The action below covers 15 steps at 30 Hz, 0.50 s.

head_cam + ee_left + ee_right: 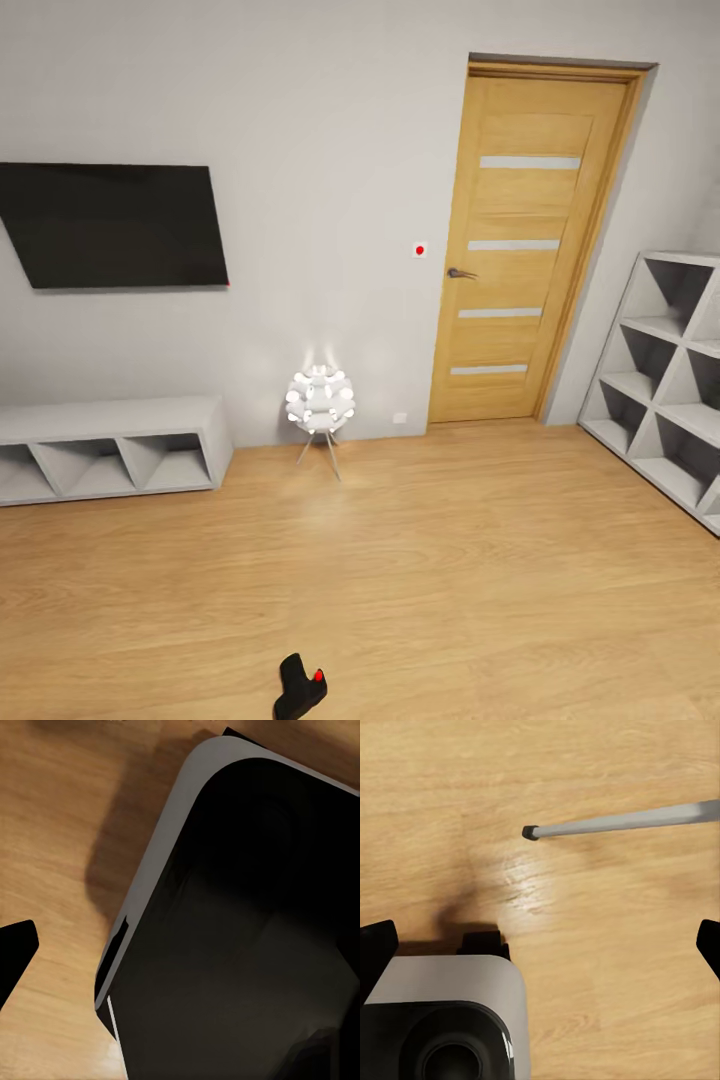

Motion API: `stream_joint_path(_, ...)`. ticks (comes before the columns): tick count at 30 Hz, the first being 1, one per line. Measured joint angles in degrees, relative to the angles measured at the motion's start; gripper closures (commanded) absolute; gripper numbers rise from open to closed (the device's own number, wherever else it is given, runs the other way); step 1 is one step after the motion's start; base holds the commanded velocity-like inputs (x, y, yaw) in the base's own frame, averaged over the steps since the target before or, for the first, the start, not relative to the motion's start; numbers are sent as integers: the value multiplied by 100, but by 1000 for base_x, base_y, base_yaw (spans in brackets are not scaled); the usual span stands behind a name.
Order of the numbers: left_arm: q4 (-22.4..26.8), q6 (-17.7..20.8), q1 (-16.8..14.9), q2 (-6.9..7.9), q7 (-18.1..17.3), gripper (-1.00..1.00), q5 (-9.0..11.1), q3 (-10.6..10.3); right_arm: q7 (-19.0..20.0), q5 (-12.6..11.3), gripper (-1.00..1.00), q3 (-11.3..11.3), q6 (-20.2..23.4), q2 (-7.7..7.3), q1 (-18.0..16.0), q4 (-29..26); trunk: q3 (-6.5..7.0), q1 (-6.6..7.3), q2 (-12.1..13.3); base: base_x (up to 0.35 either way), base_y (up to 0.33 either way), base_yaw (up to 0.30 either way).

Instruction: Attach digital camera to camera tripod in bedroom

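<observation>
The digital camera [300, 687], a small black body with a red button, shows at the bottom edge of the head view over the wood floor; what holds it up cannot be told. In the right wrist view a silver-grey leg of the camera tripod [619, 820] with a black foot slants over the floor. My right gripper [540, 945] hangs open above the floor with nothing between its fingers. My left gripper [180, 952] points down at my own base, with one black fingertip [15, 954] far out at the picture's edge, so it stands open and empty.
A white ball-shaped lamp [320, 402] on thin legs glows by the far wall. A black TV [112, 226] hangs above a low white shelf [110, 447]. A closed wood door [525, 245] and a white cube shelf [665, 370] stand at the right. My base [442, 1020] is below.
</observation>
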State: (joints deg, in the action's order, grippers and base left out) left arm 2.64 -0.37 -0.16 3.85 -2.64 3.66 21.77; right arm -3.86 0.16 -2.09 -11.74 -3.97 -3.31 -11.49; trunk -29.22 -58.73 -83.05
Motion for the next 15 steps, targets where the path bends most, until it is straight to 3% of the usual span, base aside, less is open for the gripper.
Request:
stream_joint_path(8,1,4,0,0,1,-100,0,8,1,0,-100,0,0,0,0,-4,0,0,0,0,49,-2)
stream_joint_path(15,1,1,0,0,1,-100,0,9,2,0,-100,0,0,0,0,-4,0,0,0,0,179,0)
